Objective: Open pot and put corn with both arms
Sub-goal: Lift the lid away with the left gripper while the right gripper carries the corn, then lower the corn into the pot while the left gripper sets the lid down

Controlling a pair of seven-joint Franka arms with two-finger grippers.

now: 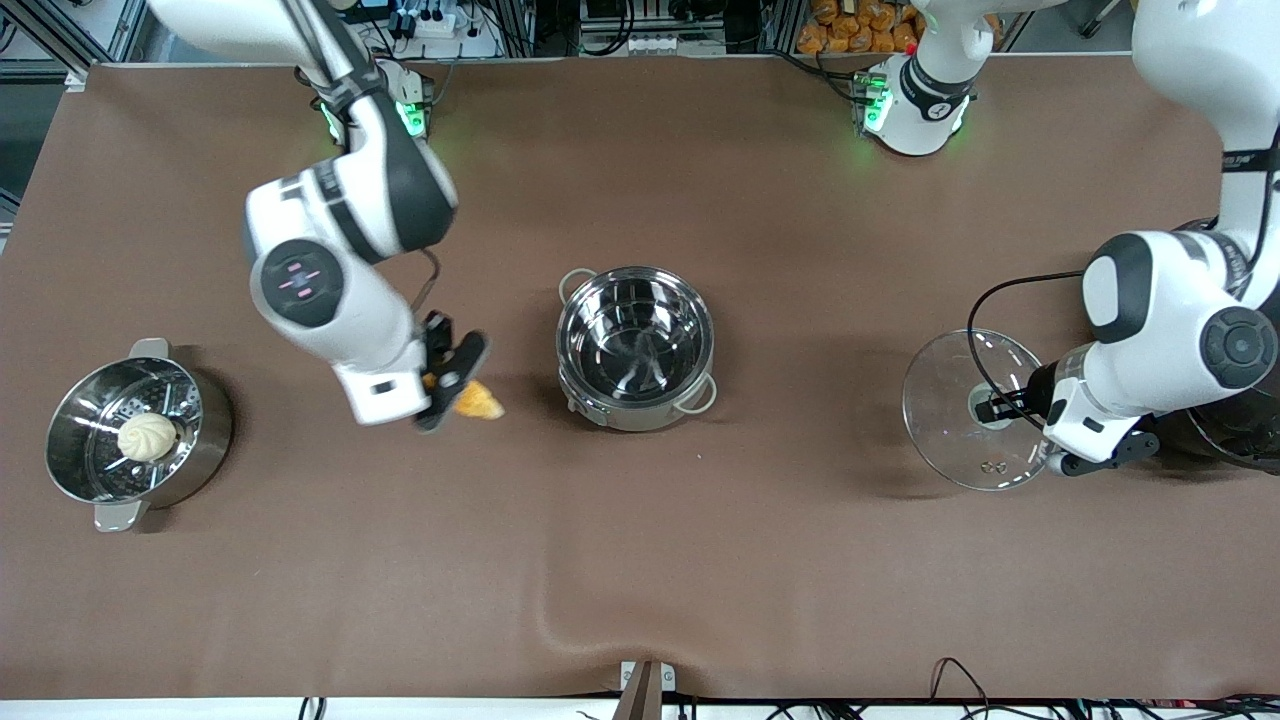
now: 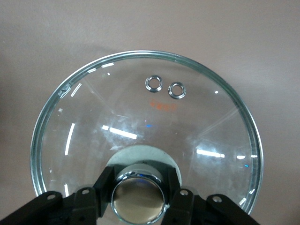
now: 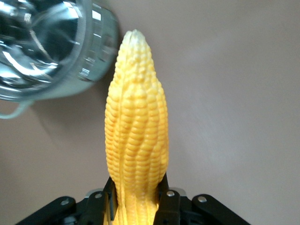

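Right tool (image 1: 452, 385): clamped on the thick end of the corn (image 1: 478, 401), fingers (image 3: 165, 199) pressed against both sides of the cob. It hangs over bare table (image 1: 640, 560), between the steamer pot and the pot. The cob's tapered tip points toward the pot's wall, as the right wrist view shows (image 3: 136, 122).

Left tool (image 1: 1010, 405): closed on the chrome knob (image 2: 138, 196) of the glass lid (image 1: 965, 410), one finger (image 2: 180, 201) on each side of the knob. The lid is at the left arm's end of the table; it is held up off the cloth. Two small metal-ringed vent holes (image 2: 165, 86) show in the glass.

Pot (image 1: 636, 345): uncovered, standing upright at the middle of the table, its mirror-like inside bare. One pale loop handle (image 1: 700, 396) faces the front camera, the second sits on the rim nearest the robot bases. In the right wrist view its wall and one handle appear close beside the corn's tip (image 3: 47, 51).

Steamer pot (image 1: 135, 430): at the right arm's end of the table, well apart from the pot, with a perforated insert and flat grey tab handles. A round white bun (image 1: 148, 437) lies on the insert.

Dark round appliance (image 1: 1240, 425): at the left arm's edge of the table, mostly hidden under the left arm.
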